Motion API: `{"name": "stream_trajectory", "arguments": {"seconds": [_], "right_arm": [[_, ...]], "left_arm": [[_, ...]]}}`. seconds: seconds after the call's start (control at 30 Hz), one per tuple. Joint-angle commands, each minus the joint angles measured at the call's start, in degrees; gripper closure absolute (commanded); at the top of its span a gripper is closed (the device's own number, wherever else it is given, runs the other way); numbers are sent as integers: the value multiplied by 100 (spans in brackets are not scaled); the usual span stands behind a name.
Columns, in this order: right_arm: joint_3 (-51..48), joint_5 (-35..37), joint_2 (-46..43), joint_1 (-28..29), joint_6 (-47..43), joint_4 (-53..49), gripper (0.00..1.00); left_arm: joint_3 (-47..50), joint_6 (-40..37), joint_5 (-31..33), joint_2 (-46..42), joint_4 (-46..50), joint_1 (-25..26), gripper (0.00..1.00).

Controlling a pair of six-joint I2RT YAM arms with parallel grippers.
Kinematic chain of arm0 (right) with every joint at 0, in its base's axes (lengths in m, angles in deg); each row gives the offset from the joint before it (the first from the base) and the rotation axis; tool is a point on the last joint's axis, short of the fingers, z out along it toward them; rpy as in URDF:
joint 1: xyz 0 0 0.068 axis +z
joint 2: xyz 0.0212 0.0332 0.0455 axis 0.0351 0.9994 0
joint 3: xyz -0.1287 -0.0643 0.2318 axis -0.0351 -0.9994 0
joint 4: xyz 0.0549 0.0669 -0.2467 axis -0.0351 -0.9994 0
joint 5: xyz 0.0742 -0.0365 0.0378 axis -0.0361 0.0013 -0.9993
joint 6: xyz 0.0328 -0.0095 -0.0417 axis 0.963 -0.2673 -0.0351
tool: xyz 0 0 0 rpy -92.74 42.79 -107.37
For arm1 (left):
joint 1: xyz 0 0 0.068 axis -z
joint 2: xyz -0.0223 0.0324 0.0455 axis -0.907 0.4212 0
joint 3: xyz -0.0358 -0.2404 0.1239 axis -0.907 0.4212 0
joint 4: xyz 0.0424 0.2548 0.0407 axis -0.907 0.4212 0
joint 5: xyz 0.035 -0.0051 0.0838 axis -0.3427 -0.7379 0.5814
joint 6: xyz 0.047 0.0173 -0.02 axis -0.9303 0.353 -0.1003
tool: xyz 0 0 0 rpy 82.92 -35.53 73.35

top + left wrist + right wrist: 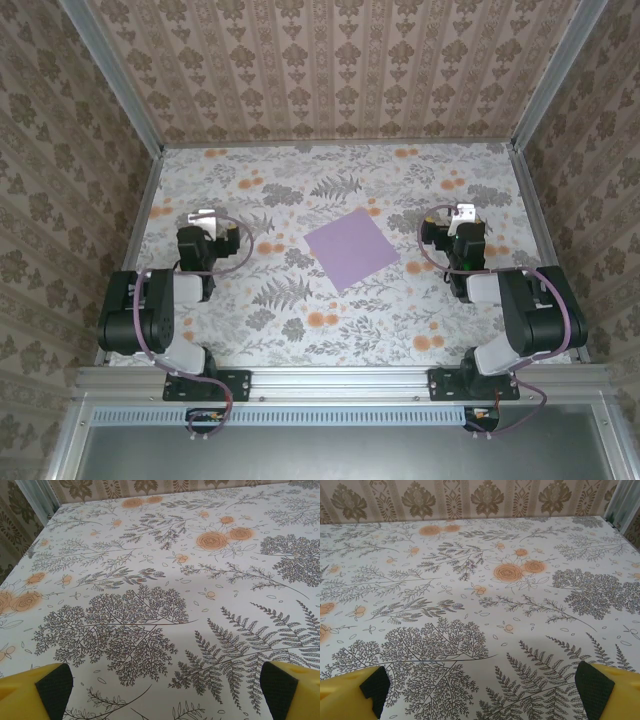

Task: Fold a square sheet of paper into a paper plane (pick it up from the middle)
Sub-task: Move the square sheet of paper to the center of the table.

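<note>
While the flat lilac-purple square sheet of paper (348, 248) lies unfolded between the left hand (206, 217) and right hand (461, 214), both wide open and empty, folding is judged unstarted, next requiring an inward reach to its middle.

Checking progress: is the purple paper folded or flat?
Flat, unfolded: the square sheet of paper lies as a full four-cornered square on the floral tablecloth, with no crease visible.
</note>
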Motion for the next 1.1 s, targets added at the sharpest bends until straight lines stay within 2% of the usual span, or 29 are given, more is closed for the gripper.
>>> {"name": "stream_trajectory", "arguments": {"seconds": [0.0,0.83,0.93,1.07], "right_arm": [[70,-78,37,-29,95,-16,0],[66,-80,32,-29,93,-26,0],[76,67,-49,-20,132,-95,0],[263,409,-705,-20,261,-1028,0]], "left_arm": [[-94,-76,-82,11,-92,-41,0],[-79,-74,-86,0,-109,-44,0],[-55,12,141,-47,-137,-44,0],[39,230,612,-669,228,-70,0]]}}
